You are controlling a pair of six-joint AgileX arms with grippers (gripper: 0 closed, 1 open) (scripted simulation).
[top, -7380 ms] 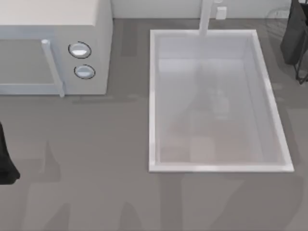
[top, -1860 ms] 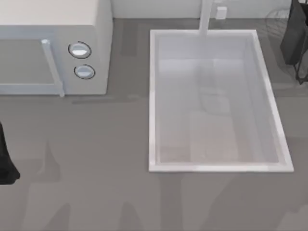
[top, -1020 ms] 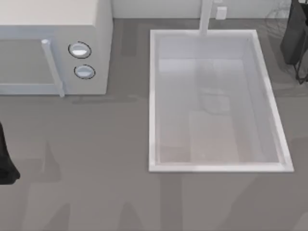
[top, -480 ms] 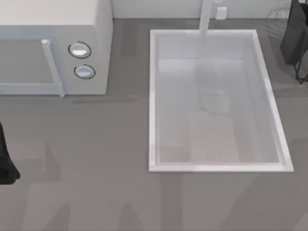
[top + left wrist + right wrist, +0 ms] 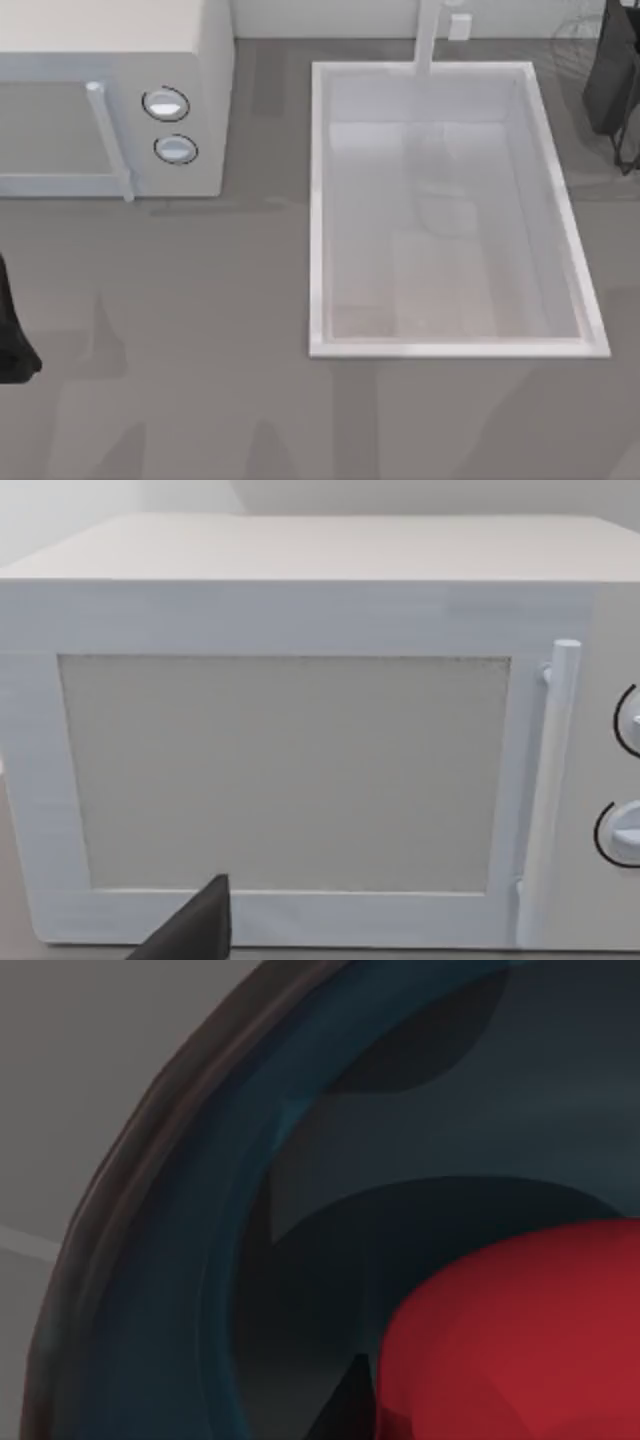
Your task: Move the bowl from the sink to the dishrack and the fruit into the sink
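In the right wrist view the glossy blue bowl (image 5: pixel 200 1260) with its brown rim is very close, and the red fruit (image 5: pixel 520 1340) lies inside it. My right arm (image 5: pixel 612 70) hangs at the table's far right corner, over the thin grey wires of the dishrack (image 5: pixel 572 35). The white sink (image 5: pixel 316 200) in the middle right holds nothing, and its faucet (image 5: pixel 428 35) stands at the back rim. My left arm (image 5: pixel 12 330) is parked at the left edge, and one dark fingertip of the left gripper (image 5: pixel 195 930) points at the microwave.
A white microwave (image 5: pixel 110 100) with two round knobs and a bar handle stands at the back left. Grey countertop runs along the front and between the microwave and the sink.
Faint shading on the sink floor has shifted a little. Both arms stay where they were.
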